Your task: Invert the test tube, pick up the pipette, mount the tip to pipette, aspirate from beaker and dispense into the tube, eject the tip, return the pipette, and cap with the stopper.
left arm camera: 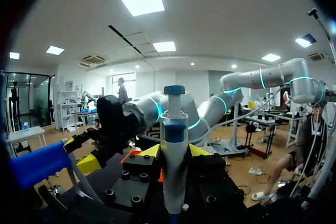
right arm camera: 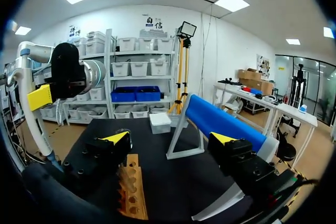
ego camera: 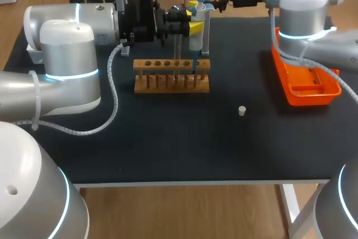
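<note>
Black table (ego camera: 196,144), one wooden rack (ego camera: 172,76), one stopper (ego camera: 241,110), left end effector (left arm camera: 174,151) clamped on pipette (left arm camera: 174,124), right end effector (right arm camera: 170,138) apart.

Under my jaws is a black table (ego camera: 168,144) with a pale edge, and below it is a brown wood floor (ego camera: 184,211). Far ahead of my right jaws a white wall (right arm camera: 126,22) stands behind tall shelves (right arm camera: 131,72) full of white and blue boxes. High over my left jaws the white ceiling (left arm camera: 210,19) has bright square lights (left arm camera: 140,1), and far off beside them are glass walls (left arm camera: 21,98)
</note>
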`<state>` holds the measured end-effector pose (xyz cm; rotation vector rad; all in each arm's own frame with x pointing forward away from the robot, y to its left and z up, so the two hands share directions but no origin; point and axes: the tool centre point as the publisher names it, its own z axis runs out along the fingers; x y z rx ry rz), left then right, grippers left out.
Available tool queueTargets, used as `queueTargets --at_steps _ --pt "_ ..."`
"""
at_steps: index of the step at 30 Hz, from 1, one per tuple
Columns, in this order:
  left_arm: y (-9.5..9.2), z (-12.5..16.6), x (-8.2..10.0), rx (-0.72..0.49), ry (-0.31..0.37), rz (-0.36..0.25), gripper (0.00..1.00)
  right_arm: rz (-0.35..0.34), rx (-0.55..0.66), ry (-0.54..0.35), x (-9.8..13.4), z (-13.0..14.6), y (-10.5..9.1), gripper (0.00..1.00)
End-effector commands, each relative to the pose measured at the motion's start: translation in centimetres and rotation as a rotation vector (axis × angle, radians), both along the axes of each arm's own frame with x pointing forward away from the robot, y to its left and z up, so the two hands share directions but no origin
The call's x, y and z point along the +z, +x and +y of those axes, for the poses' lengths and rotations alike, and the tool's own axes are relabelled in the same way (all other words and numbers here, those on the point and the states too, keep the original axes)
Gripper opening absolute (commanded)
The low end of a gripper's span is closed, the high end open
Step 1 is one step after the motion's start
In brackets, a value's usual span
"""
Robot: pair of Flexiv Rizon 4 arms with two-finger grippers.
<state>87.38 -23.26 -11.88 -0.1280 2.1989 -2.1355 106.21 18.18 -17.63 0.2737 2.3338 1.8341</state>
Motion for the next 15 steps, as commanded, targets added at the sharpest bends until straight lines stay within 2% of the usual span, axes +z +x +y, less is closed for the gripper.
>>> queueTargets --at_steps 1,4,7,15 --pt "0.0 0.0 0.1 0.001 0.002 0.001 0.0 -0.004 -0.012 -0.01 -0.2 0.4 0.7 1.0" --pt "0.0 0.0 0.1 0.001 0.002 0.001 0.0 -0.013 -0.025 -0.02 -0.2 0.4 1.4 1.0" --pt "0.0 0.0 0.1 0.001 0.002 0.001 0.0 -0.014 -0.04 -0.024 -0.2 0.1 1.0 1.0" --pt "0.0 0.0 0.1 0.001 0.002 0.001 0.0 -0.014 -0.062 -0.045 -0.6 0.3 1.9 1.0"
